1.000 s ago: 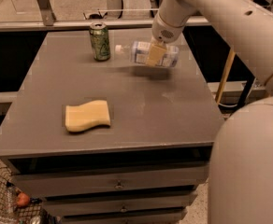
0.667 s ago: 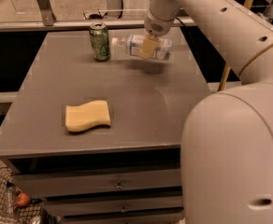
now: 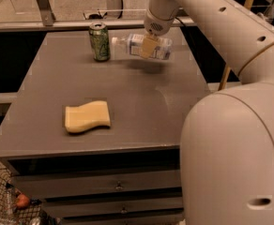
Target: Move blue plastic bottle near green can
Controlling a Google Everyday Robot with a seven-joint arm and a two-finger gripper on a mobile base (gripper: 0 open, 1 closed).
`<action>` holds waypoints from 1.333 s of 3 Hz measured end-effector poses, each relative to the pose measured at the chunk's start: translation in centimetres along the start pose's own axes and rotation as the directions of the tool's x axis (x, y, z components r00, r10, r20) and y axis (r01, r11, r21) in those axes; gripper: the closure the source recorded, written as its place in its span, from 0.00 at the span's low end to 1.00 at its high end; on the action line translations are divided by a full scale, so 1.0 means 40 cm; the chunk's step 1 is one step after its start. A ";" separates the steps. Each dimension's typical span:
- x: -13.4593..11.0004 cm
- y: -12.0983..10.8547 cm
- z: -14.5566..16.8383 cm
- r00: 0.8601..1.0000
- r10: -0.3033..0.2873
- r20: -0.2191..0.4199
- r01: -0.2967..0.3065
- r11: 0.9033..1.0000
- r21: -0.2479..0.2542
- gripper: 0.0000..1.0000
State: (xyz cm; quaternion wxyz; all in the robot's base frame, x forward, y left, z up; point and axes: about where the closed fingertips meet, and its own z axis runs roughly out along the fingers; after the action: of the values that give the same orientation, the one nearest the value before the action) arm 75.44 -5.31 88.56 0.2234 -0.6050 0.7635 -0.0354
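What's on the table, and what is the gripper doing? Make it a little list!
gripper: over the far side of the table, shut on the blue plastic bottle
bottle pose: sideways, lifted off the surface, cap toward the green can
green can: upright, just left of the cap
yellow sponge: lying flat, front left

I see the gripper (image 3: 149,47), matt tan, over the far table (image 3: 141,97) edge, pinching the glossy clear blue plastic bottle (image 3: 129,43). The green can (image 3: 99,42) is shiny metal, the tabletop's matt grey.
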 end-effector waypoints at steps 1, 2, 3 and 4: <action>-0.013 -0.011 0.055 0.998 0.043 -0.036 -0.044 0.999 -0.028 1.00; -0.014 -0.029 0.111 0.993 0.090 -0.077 -0.093 0.994 -0.048 1.00; -0.020 -0.058 0.142 0.988 0.123 -0.091 -0.127 0.991 -0.036 1.00; -0.043 -0.082 0.144 0.988 0.129 -0.079 -0.131 0.991 -0.015 1.00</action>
State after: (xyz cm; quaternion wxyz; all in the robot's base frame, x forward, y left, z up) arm 80.94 -3.30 84.96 0.1890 -0.5543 0.8098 -0.0366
